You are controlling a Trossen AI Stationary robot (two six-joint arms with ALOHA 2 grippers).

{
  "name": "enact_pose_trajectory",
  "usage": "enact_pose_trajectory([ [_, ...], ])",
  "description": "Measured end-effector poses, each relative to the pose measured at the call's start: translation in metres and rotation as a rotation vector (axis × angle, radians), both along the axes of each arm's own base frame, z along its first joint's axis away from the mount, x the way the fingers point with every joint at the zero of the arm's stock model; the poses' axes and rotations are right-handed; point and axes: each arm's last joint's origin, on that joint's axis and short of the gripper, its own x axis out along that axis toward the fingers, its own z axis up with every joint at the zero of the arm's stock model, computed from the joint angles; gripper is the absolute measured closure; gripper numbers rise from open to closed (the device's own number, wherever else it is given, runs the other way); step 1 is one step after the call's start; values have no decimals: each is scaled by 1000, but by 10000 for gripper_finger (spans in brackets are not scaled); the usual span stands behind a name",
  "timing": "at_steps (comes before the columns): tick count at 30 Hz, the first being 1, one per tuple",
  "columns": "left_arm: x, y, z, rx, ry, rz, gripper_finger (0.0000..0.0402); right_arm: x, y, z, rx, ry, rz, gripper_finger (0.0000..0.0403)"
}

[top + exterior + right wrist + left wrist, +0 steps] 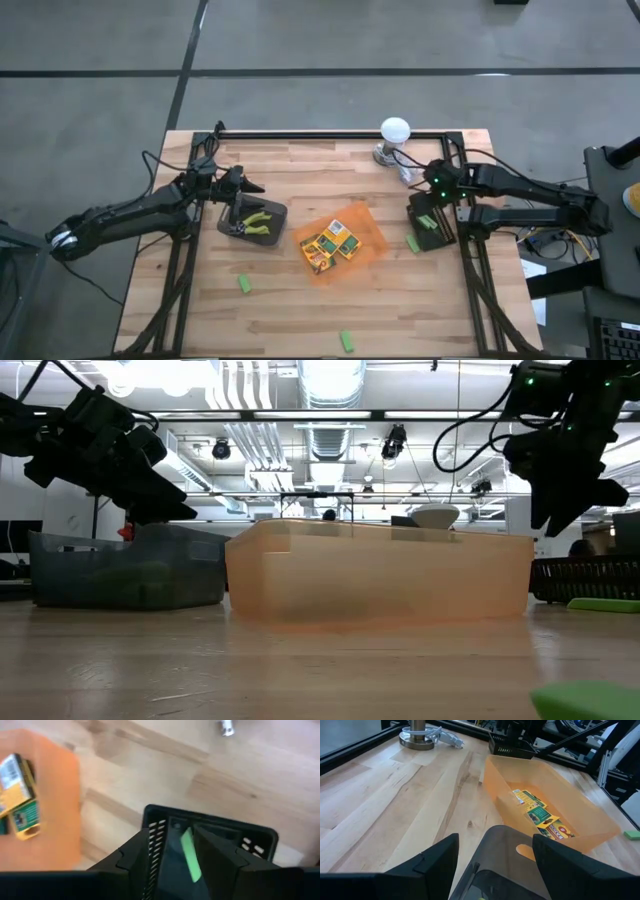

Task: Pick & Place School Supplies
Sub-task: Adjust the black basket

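An orange tray in the middle of the table holds yellow-and-green crayon boxes. My left gripper hovers open over a dark grey bin in which yellow- and green-handled tools lie. My right gripper points steeply down, open, above a black slotted basket. A green stubby piece lies in that basket, seen between the fingers. More green pieces lie on the table.
A white round-headed lamp with its cable stands at the far edge, right of centre. A black frame rail runs along the table's far side. Bare wood lies near the front edge around the loose green pieces.
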Motion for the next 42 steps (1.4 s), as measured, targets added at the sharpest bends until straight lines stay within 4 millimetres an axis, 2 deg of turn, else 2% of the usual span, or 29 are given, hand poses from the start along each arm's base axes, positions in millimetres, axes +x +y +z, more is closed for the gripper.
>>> enact_pose_trajectory([
  [5, 0, 0, 0, 0, 0, 0, 142, 6, -3, -7, 10, 67, 13, 247],
  [12, 0, 0, 0, 0, 0, 0, 142, 15, -7, -18, -25, 189, 127, 264],
  [20, 0, 0, 0, 0, 0, 0, 142, 23, -14, 5, -236, 288, 469, 268],
  [23, 0, 0, 0, 0, 0, 0, 142, 22, -14, 7, -228, 342, 528, 273],
  [33, 0, 0, 0, 0, 0, 0, 142, 36, -18, -13, -111, 442, 589, 277],
  [42, 0, 0, 0, 0, 0, 0, 142, 46, -23, -19, -116, 466, 613, 281],
])
